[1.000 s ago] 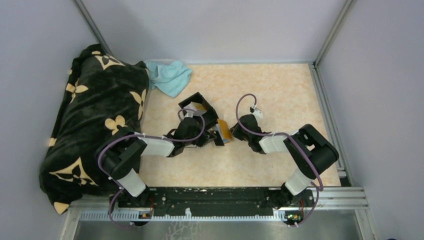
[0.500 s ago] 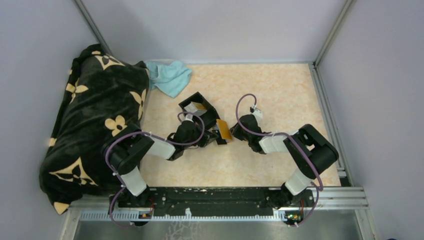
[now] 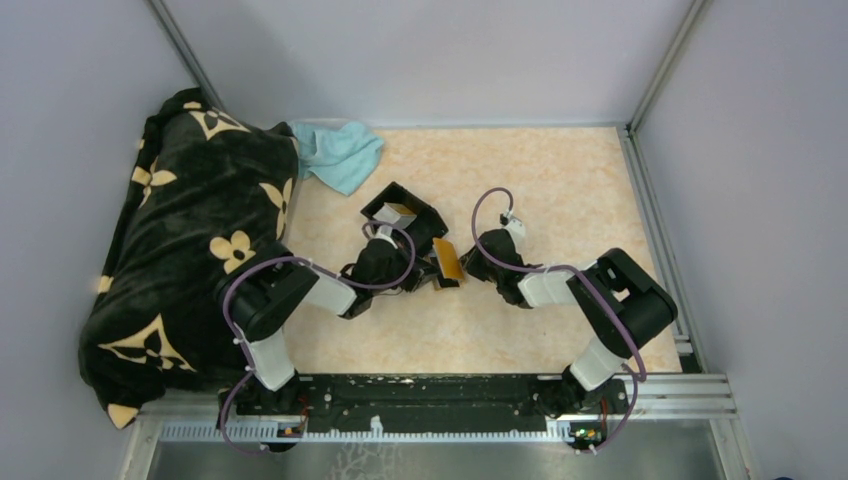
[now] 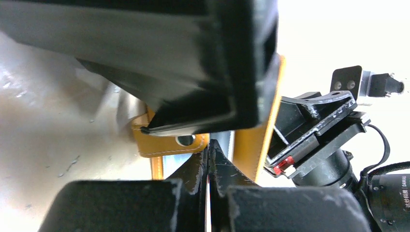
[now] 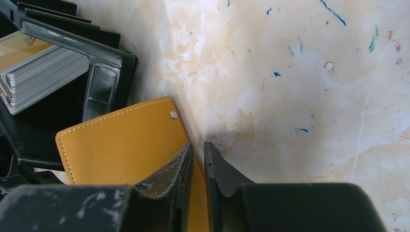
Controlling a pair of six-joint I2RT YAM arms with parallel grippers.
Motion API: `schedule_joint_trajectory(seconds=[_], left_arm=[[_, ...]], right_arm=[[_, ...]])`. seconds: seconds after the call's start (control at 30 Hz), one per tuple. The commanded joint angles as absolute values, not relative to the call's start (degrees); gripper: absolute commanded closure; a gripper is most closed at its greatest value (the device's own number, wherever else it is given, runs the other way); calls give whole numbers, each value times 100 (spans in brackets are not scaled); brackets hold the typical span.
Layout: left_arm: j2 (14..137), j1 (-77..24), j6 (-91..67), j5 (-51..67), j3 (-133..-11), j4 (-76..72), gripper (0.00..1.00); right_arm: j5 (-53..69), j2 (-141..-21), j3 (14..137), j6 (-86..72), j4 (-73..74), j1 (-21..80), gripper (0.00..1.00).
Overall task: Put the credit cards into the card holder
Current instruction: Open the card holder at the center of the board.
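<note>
On the table's [image 3: 560, 190] left side I see a dark blanket [image 3: 190, 230] with a blue cloth [image 3: 340, 155] at its far corner. Next comes the black tray [image 5: 104, 72], holding a stack of cards [image 5: 34, 67]. Just beside it my left gripper [image 4: 209, 159] is pinched almost shut on a thin pale card [image 4: 209, 203], seen edge-on. The orange wallet [image 3: 446, 261] sits between both grippers, just beside the tray. My right gripper [image 5: 198, 147] is slightly open against the wallet's flap.
</note>
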State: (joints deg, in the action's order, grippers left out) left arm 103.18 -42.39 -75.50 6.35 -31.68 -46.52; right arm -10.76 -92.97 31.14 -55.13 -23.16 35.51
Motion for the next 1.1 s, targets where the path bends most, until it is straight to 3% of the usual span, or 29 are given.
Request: schedule_joint_trajectory(seconds=[0.0, 0.43, 1.07], left_arm=[[10302, -4304, -7286, 754, -3349, -4909, 100], [9957, -4484, -6935, 454, -3642, -4399, 100], [10132, -4794, -6320, 273, -4613, -3129, 100]], right_arm=[[-1083, -9685, 2662, -5221, -199, 3676, 82], [-1489, -8926, 2717, -5221, 326, 3507, 57], [-1750, -7872, 2882, -4940, 984, 3072, 52]])
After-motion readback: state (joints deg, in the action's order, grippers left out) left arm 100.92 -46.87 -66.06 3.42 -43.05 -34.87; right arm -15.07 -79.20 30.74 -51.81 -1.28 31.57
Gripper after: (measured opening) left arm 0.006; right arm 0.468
